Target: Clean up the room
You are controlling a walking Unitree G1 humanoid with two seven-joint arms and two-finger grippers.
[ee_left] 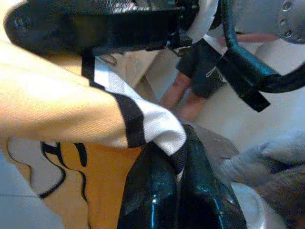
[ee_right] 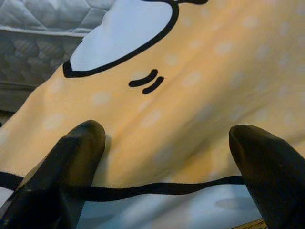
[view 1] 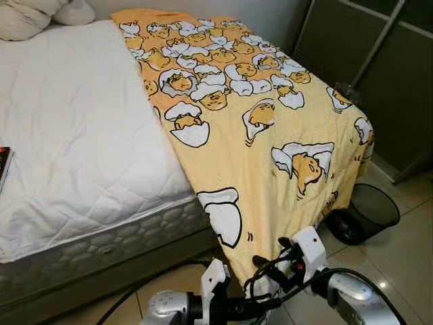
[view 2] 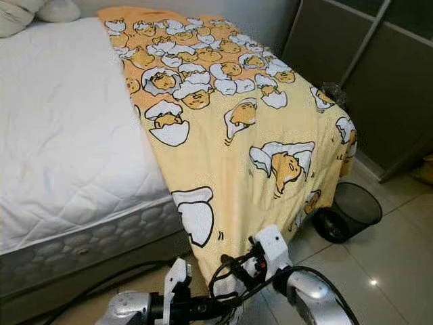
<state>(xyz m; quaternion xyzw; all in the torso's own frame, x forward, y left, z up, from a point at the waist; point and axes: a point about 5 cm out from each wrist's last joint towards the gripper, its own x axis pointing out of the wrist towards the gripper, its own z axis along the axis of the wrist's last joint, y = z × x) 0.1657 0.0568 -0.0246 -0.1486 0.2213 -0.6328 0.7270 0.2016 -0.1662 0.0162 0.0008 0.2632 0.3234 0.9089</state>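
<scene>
blanket (view 1: 270, 135) hem between left fingers (ee_left: 157, 191)

A wide bed with a white quilted mattress (view 1: 74, 135) takes up most of the room, with cream pillows (view 1: 40, 13) at its head. Dark grey sliding wardrobe doors (view 1: 379, 61) stand beyond its far side. A black mesh wastebasket (view 1: 365, 213) sits on the glossy pale tiled floor (view 1: 406, 257), which catches a spot of light.

Two silver arms low in front, left gripper (ee_left: 178, 191) with black fingers pinched together on a fold of cloth, right gripper (ee_right: 167, 157) with fingers spread wide apart against fabric, perhaps just touching it, both wrists close together.
</scene>
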